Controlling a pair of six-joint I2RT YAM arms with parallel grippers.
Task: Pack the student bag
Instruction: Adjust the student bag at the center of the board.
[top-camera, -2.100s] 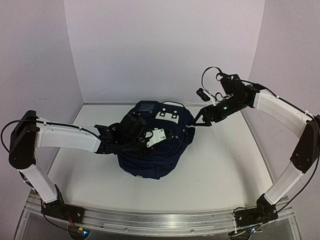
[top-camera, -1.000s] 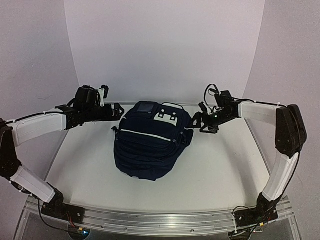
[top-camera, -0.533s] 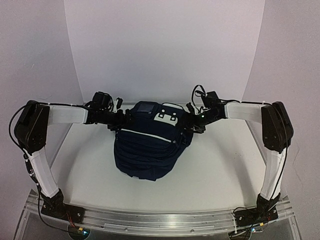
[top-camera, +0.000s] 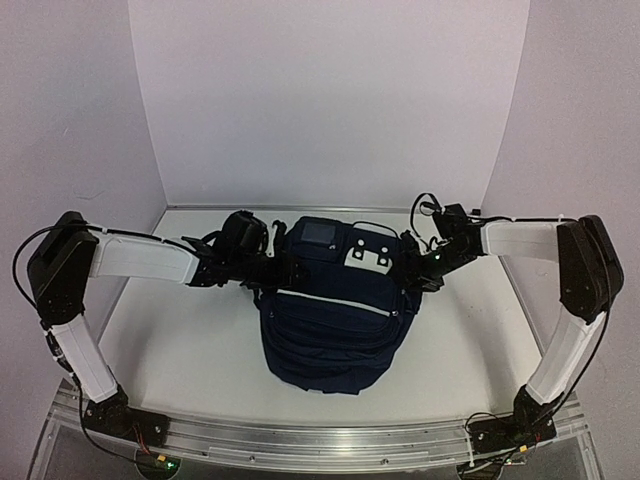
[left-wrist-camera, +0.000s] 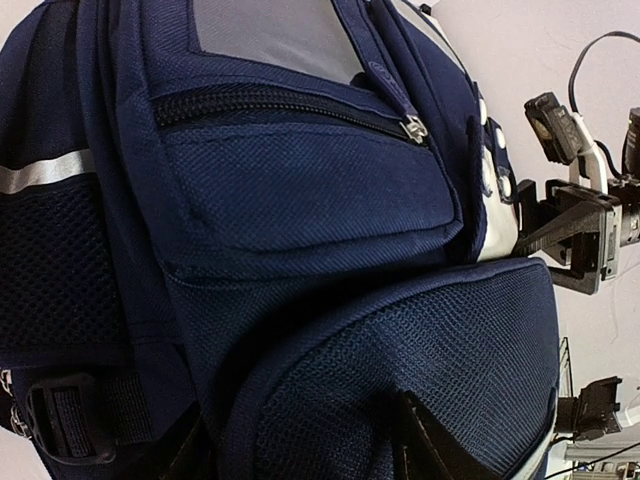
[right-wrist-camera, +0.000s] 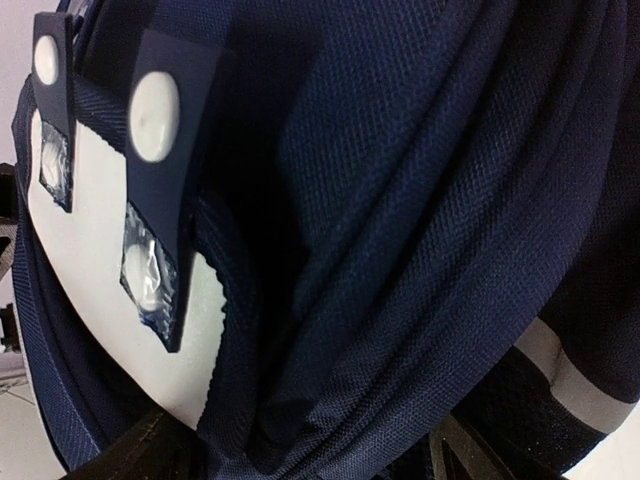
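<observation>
1. Student bag: dark navy backpack, lying on the tabletop directly between the two tools. Grey label and white buckle patches at the far end, rounded bottom toward the arm bases.
2. Long axis: far-to-near, crosswise to the line joining the tools.
3. Left tool: pressed to the bag's upper left flank, bag lying to its right. Wrist view filled with the zipped pocket and mesh panel. Bulge of fabric filling the gap between the fingers and touching both. Judged a half-wide grip on the bag.
4. Right tool: at the upper right flank beside the buckle patches, bag lying to its left. Bunched folds of cloth caught between the fingers. Judged a wide grip on a thick fold.
5. Nearness: neither arm favoured, both in contact at the same far end, on opposite sides.
6. Likely next need: even lift or tug from both flanks, to keep the far end level and the opening reachable.
</observation>
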